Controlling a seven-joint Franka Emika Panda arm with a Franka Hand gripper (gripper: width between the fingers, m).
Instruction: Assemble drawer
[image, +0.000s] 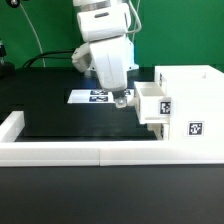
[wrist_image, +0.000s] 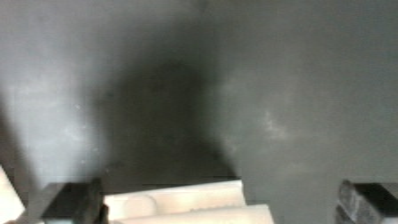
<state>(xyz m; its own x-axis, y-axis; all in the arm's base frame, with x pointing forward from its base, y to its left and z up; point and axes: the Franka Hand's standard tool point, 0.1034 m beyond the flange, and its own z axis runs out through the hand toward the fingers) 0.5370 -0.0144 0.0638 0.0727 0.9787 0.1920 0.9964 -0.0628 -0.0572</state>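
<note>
The box housing (image: 190, 100) is sitting on the black table (image: 60, 100) at the exterior view's right, hard against the low white wall (image: 100, 152), which is probably bracing it against the push. One tray (image: 152, 102) is poking out of its open front, only part of the way in, with its tag facing out; another tagged face is showing lower down on the housing, and I cannot tell whether that belongs to the second tray. The gripper (image: 122, 99) is hanging right at the tray's outer edge, apparently to press it home. In the wrist view the fingers (wrist_image: 68, 203) are standing wide apart with a white edge (wrist_image: 175, 203) lying between them, touching neither, so the hand is spread and grasping nothing. Behind the arm, the marker board (image: 92, 96) is lying flat on the table.
</note>
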